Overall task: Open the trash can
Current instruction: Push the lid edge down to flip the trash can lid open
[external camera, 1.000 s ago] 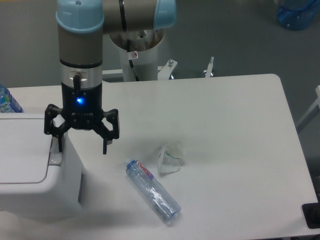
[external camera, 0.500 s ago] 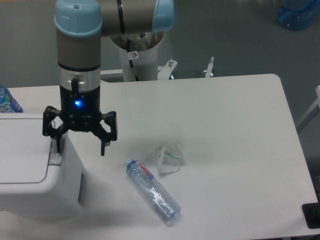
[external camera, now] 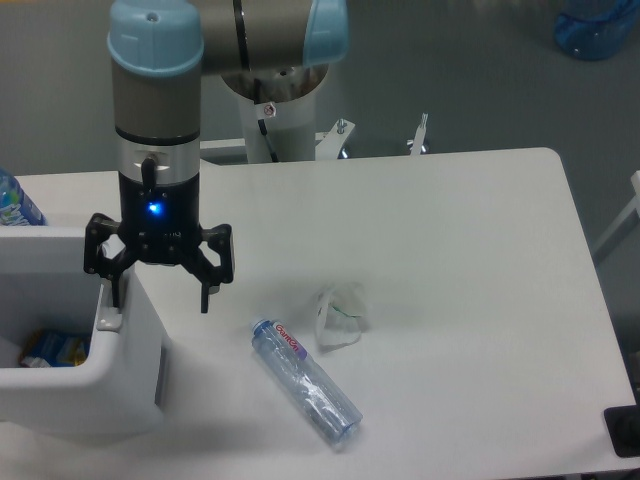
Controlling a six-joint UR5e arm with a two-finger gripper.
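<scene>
The trash can (external camera: 135,375) is a big white boxy bin at the table's left front. Its top stands open: the flat lid no longer covers it and the inside shows, with a blue and yellow wrapper (external camera: 50,348) lying in it. The grey push-button strip (external camera: 106,320) is on its right rim. My gripper (external camera: 156,302) points down at a slant, jaws spread wide and empty. Its left fingertip (external camera: 108,298) is right at the button strip; whether it touches I cannot tell. Its right fingertip (external camera: 204,303) hangs beside the bin over the table.
A clear plastic bottle (external camera: 305,382) lies on the white table (external camera: 460,260) right of the bin, with a crumpled clear wrapper (external camera: 340,315) just behind it. A blue bottle (external camera: 14,200) stands behind the bin. A blue water jug (external camera: 595,25) is on the floor at the far right.
The bin's flat lid, shut in both earlier frames, has opened and the inside now shows. My gripper moved slightly left and down at first, then stayed put.
</scene>
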